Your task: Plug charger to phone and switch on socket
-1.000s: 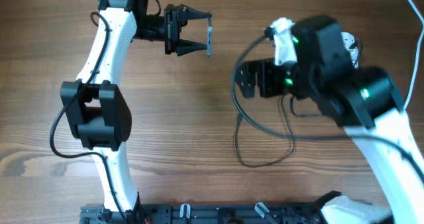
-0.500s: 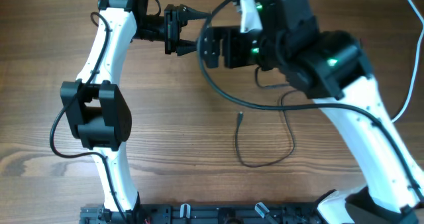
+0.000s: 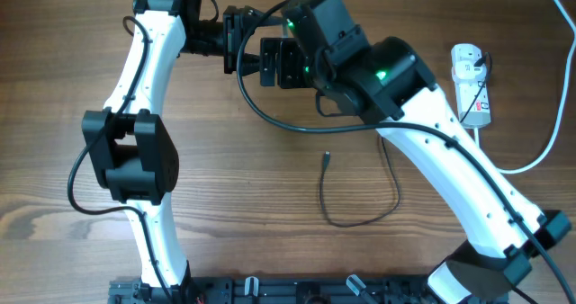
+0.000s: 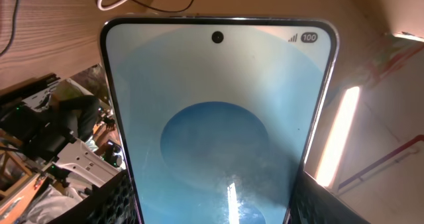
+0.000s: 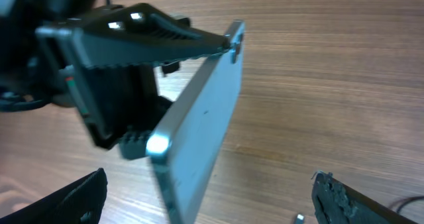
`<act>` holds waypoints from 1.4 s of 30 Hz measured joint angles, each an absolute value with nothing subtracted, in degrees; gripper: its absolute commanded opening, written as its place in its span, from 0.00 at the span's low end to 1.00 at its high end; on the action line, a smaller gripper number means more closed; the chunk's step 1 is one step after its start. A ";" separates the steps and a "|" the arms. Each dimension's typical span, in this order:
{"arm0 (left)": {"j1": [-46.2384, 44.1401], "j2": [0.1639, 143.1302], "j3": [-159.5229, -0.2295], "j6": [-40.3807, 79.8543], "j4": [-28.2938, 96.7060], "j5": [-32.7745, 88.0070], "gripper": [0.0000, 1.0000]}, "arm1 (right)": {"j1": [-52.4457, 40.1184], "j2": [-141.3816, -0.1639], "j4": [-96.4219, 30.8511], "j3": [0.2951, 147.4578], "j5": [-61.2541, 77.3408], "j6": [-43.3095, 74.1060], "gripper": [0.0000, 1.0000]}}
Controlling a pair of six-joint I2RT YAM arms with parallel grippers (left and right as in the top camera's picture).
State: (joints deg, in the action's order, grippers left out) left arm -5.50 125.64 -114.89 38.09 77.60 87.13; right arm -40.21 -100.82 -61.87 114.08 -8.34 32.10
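My left gripper [image 3: 250, 45] is shut on the phone [image 4: 218, 111] and holds it off the table at the far middle; its turquoise face fills the left wrist view. In the right wrist view the phone [image 5: 202, 128] stands edge-on, its long sides pinched by the left jaws. My right gripper [image 5: 209, 181] is open with its fingers either side of the phone, not touching it; overhead it [image 3: 267, 63] covers the phone. The charger [image 3: 360, 221] lies loose on the table, its tip [image 3: 326, 157] pointing away. The socket [image 3: 470, 84] lies at the right.
The socket's thick white lead [image 3: 540, 151] runs off the right edge. My right arm's thick black cable [image 3: 256, 111] hangs in a loop below both grippers. The wooden table [image 3: 225, 196] is bare at the left and middle.
My right arm has swung left and away from the socket to the phone in the left gripper. The socket has come into view. The left arm and the charger have not moved.
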 measured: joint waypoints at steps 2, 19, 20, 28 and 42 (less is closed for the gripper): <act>-5.50 125.64 -114.91 38.09 77.60 86.89 0.54 | -40.38 -101.56 -61.69 114.08 -9.76 32.34 0.92; -5.50 125.64 -114.89 39.38 77.58 82.32 0.54 | -40.86 -103.31 -60.73 114.08 -12.08 36.45 0.68; -5.50 125.64 -114.89 39.77 77.60 82.30 0.54 | -40.97 -103.55 -60.71 114.08 -12.12 36.69 0.66; -5.50 125.64 -114.89 41.65 77.60 82.30 0.56 | -41.76 -104.62 -59.29 114.08 -13.21 37.12 0.54; -5.50 125.64 -114.89 42.57 77.60 82.30 0.57 | -41.76 -104.86 -59.05 114.08 -15.31 37.52 0.30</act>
